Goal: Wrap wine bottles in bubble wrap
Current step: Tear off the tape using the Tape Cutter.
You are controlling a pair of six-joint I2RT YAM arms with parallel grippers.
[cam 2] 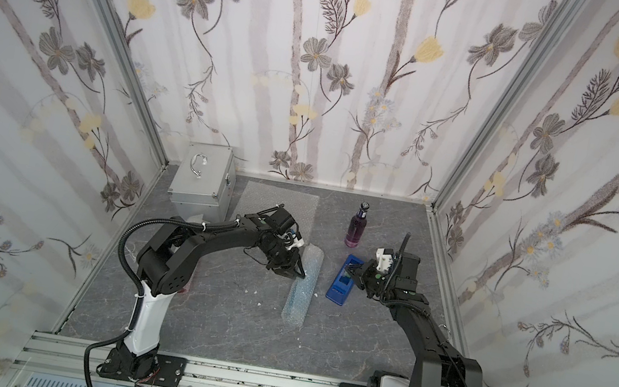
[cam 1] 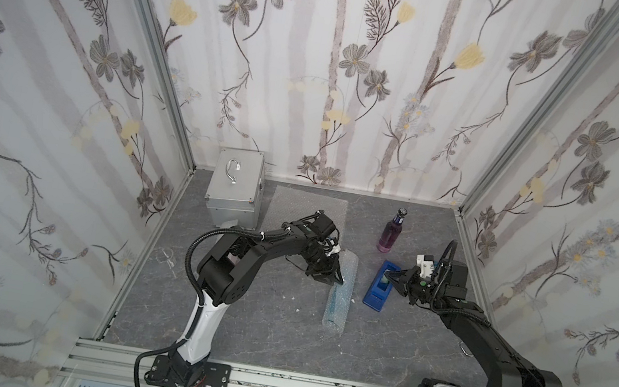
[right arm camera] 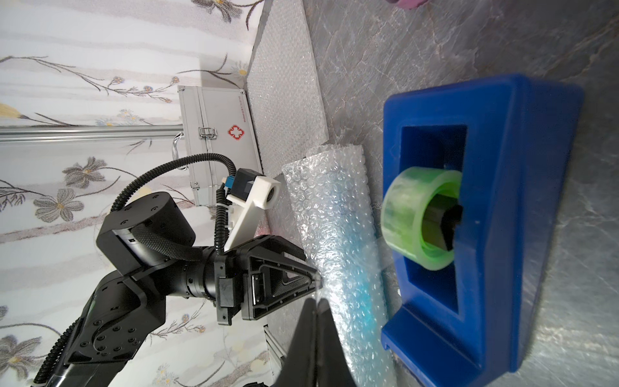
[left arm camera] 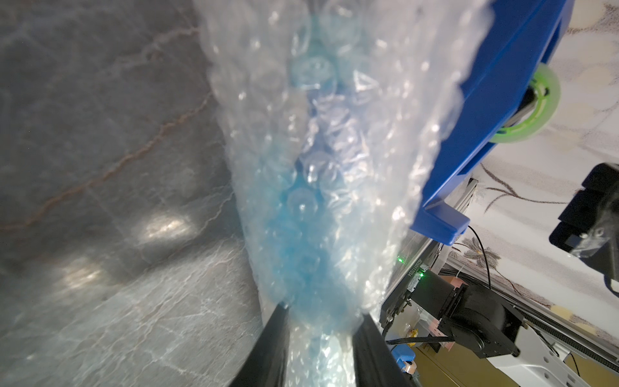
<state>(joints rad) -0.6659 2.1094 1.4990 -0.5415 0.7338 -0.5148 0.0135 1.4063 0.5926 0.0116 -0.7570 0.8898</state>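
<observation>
Left claw (cam 1: 340, 280) pinches clear bubble-wrap roll (cam 1: 337, 304), blue-liquid glass bottle (left arm camera: 291, 217) inside, lying mid-worktop. Likely pins seam against unrolling. Right claw (right arm camera: 316, 301) pressed together at blue plastic tape dispenser (cam 1: 377, 293), probably after tape; tape held or not, cannot tell. Purple-liquid glass bottle (cam 1: 390, 232) upright near far edge, unwrapped.

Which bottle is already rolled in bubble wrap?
The blue bottle, lying on its side inside the bubble wrap roll, with the left gripper closed around it. The purple bottle stands upright and bare near the back wall.
</observation>
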